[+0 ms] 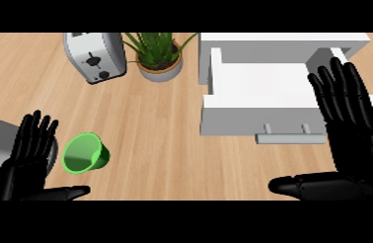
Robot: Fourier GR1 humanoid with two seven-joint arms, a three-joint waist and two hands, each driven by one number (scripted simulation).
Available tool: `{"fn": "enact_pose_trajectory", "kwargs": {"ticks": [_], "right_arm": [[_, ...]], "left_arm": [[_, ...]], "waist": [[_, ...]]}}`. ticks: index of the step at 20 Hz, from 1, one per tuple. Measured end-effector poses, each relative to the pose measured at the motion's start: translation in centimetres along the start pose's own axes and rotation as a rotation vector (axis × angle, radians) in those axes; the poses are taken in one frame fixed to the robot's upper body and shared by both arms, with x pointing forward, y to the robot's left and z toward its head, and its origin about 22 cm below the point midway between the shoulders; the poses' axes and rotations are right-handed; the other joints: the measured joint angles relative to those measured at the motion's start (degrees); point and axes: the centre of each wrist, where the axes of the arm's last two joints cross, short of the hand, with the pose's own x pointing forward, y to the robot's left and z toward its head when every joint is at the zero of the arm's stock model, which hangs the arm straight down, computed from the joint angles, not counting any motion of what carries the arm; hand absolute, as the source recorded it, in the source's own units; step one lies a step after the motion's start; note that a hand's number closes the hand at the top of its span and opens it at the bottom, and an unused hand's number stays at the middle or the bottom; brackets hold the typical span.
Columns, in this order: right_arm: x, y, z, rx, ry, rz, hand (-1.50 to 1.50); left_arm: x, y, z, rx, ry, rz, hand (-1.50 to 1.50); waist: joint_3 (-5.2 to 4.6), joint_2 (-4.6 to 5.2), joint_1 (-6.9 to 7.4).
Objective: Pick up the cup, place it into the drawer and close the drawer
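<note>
Though not yet grasped, cup [86, 153] just right of the left hand [25, 158], well left of the right hand [342, 118]; both hands spread flat, holding nothing. Step in hand: pick-up. Next: close left hand round cup, then carry to open drawer [255, 81] beside right hand.

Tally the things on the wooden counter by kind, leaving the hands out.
Green plastic cup: 1
Silver metal toaster: 1
Green plant in a grey pot: 1
White open drawer with a grey handle: 1
Grey thing mostly hidden behind the left hand: 1
Total: 5
</note>
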Motion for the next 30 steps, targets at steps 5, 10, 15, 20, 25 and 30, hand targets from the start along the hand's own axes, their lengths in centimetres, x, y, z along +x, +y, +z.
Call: {"fn": "enact_pose_trajectory", "kwargs": {"ticks": [5, 10, 15, 20, 25, 30], "right_arm": [[0.3, 0.1, -1.1, 0.008, 0.003, -0.009, -1.50], [0.4, -0.7, -1.1, 0.009, 0.002, -0.015, -1.50], [0.2, -0.3, -0.5, 0.017, 0.008, -0.015, -1.50], [-0.2, -0.5, -0.7, 0.020, 0.005, -0.013, -1.50], [0.2, -0.7, -0.5, 0.030, 0.015, -0.020, -1.50], [0.2, -0.9, -0.4, 0.033, 0.015, -0.016, -1.50]], "left_arm": [[-1.8, 1.1, 0.2, 0.017, 0.022, -0.022, -1.50], [-4.1, 1.7, 0.3, 0.016, 0.052, -0.023, -1.50], [-6.1, 2.8, 0.8, 0.016, 0.071, -0.026, -1.50], [-8.2, 3.3, 0.3, 0.032, 0.079, -0.028, -1.50], [-9.6, 4.3, 0.8, 0.050, 0.077, -0.020, -1.50], [-11.3, 4.5, 1.3, 0.056, 0.080, -0.024, -1.50]], "waist": [[0.01, 0.03, 0.06], [0.01, 0.02, 0.01], [0.01, 0.02, -0.01], [0.01, 0.04, -0.04], [0.01, 0.03, -0.04], [0.00, 0.02, -0.06]]}}
